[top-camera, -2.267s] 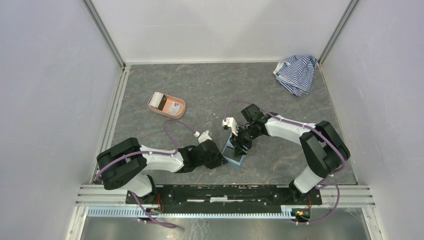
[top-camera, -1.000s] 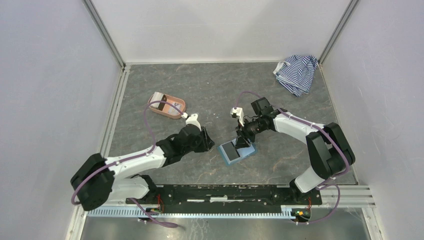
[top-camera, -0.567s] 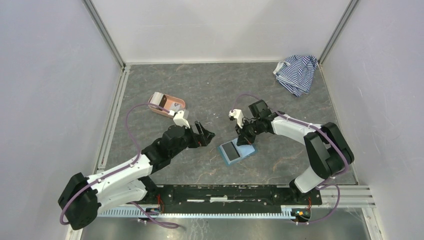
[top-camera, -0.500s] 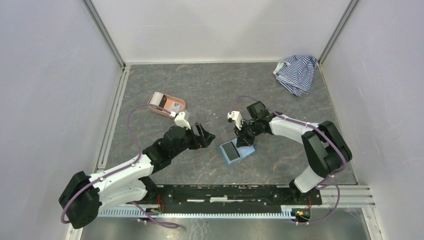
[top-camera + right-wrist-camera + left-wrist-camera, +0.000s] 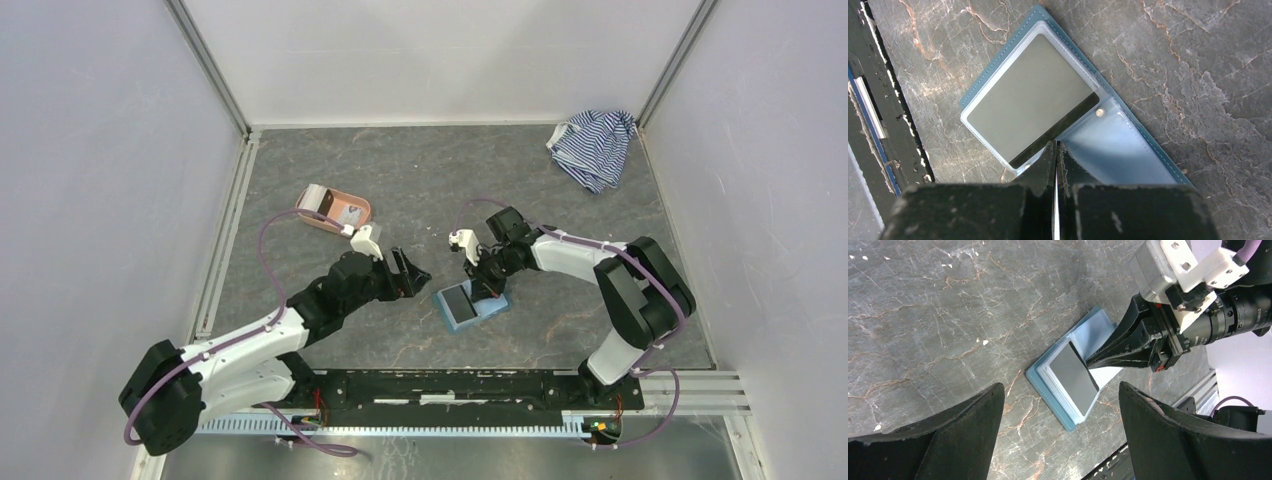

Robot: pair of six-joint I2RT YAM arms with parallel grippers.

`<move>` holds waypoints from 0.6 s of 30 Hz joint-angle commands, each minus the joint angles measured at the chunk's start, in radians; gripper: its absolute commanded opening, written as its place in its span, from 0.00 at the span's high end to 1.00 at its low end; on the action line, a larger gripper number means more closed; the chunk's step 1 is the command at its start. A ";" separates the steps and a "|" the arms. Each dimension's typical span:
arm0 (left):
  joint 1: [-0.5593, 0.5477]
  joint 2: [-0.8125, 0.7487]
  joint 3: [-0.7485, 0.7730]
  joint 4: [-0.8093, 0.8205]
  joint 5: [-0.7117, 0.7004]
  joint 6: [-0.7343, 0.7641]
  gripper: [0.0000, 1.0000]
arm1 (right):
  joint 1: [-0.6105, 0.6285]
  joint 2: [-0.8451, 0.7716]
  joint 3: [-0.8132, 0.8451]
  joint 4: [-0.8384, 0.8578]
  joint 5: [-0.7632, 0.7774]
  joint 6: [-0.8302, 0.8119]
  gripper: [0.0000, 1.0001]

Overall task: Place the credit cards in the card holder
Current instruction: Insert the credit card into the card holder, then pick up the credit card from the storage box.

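Diagonally lies the open card holder (image 5: 1128, 150); right claw (image 5: 1055, 150) closed, left claw (image 5: 415, 268) spread

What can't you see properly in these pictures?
- Top view: the cards in the pink tray are too small to count.
- Right wrist view: the shut fingers of the right gripper hide whether they pinch a sleeve of the card holder.
- Left wrist view: that gripper covers the card holder's far corner.
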 commanded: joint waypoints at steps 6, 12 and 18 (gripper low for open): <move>0.081 0.019 0.175 -0.158 -0.038 0.113 0.09 | -0.048 -0.112 0.049 -0.026 0.018 -0.053 0.98; 0.240 0.105 0.321 -0.238 0.022 0.248 0.08 | -0.108 -0.208 0.049 -0.031 -0.094 -0.089 0.94; 0.452 0.253 0.460 -0.274 0.121 0.371 0.07 | -0.183 -0.360 -0.007 0.061 -0.183 -0.089 0.85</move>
